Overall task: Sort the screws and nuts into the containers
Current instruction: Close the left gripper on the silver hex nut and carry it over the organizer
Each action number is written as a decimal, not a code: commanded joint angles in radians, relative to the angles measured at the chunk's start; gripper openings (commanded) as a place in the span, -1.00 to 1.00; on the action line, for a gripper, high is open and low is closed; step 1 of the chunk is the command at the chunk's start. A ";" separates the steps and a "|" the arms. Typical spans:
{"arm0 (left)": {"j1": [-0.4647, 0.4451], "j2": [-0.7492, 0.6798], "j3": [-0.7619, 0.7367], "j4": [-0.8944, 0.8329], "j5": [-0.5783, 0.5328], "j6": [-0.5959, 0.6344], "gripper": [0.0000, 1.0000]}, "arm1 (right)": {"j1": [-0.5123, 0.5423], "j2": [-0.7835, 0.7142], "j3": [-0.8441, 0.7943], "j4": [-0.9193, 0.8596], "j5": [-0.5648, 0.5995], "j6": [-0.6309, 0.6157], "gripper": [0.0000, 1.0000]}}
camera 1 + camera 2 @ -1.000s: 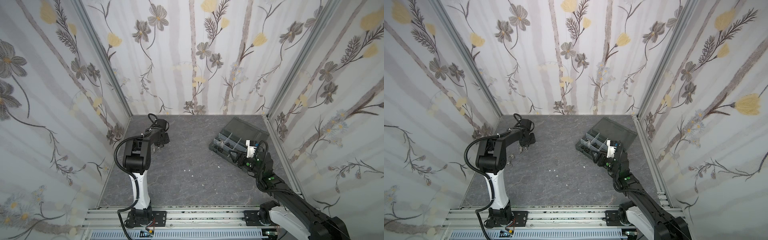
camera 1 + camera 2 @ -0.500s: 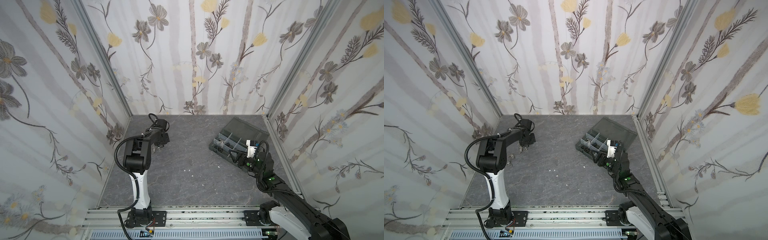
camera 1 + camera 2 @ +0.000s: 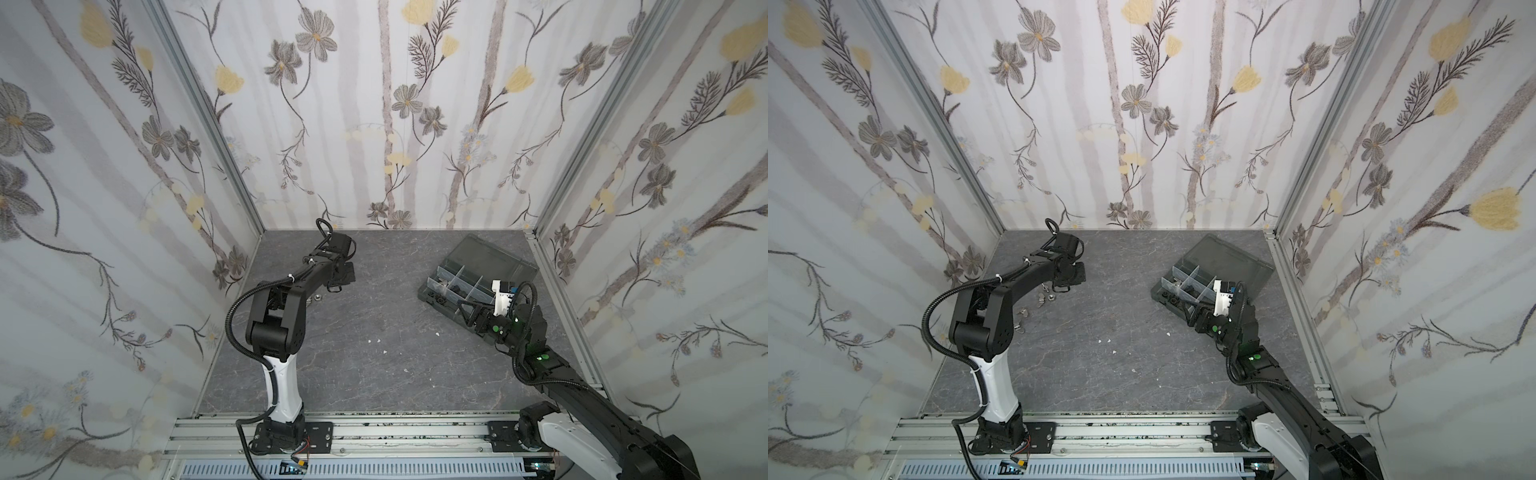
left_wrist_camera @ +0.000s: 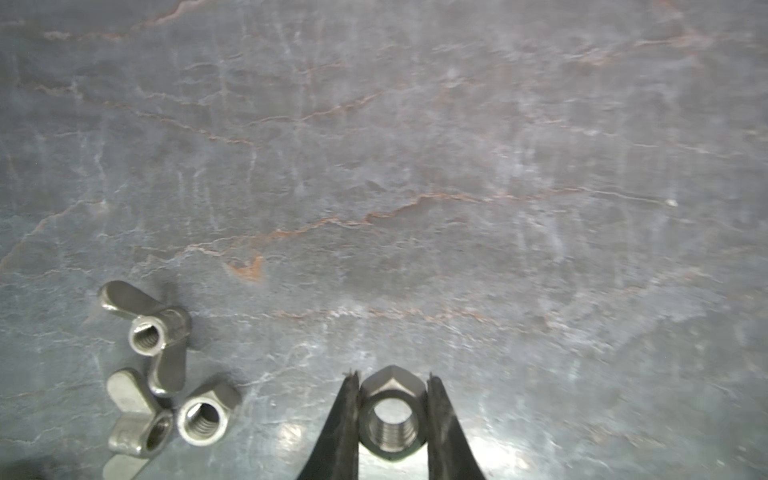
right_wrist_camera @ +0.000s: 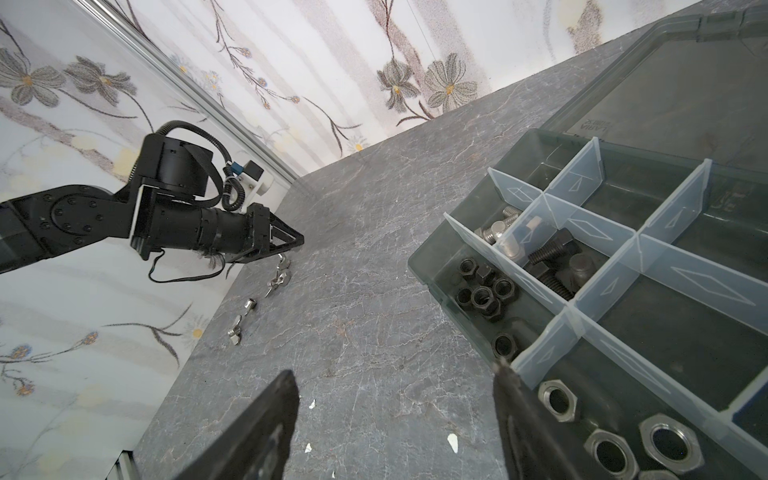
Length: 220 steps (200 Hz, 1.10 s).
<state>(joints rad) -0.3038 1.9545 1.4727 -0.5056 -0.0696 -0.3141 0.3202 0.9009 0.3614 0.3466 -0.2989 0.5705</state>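
Observation:
A silver hex nut (image 4: 390, 415) sits between the fingers of my left gripper (image 4: 391, 376), which is shut on it just over the table at the back left (image 3: 347, 275). Beside it lie another silver hex nut (image 4: 203, 415) and two wing nuts (image 4: 153, 328). The dark grey organizer box (image 5: 432, 266) stands open at the right in both top views (image 3: 428, 289). Its containers hold black nuts (image 5: 484, 295), black screws (image 5: 552, 257), silver screws (image 5: 498, 230) and large silver nuts (image 5: 665, 442). My right gripper (image 5: 395, 370) is open and empty at the box's near corner (image 3: 467, 311).
More loose wing nuts (image 3: 1022, 312) lie along the left wall near the left arm's elbow. Tiny white specks (image 3: 376, 340) dot the middle of the grey table. The box's smoky lid (image 3: 494, 257) lies folded back toward the right wall.
The left gripper's jaws have come together on the silver hex nut. The left arm has risen a little and shifted sideways, and the right gripper stays open.

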 commanded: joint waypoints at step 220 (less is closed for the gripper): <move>-0.605 0.099 0.275 0.071 0.075 -0.075 -0.71 | -0.406 -0.180 -0.030 -0.308 -0.103 0.064 0.53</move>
<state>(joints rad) -0.8841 2.0262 1.7161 -0.4873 -0.0109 -0.3710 -0.0528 0.7090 0.3382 0.0555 -0.3603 0.6117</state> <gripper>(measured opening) 0.205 0.762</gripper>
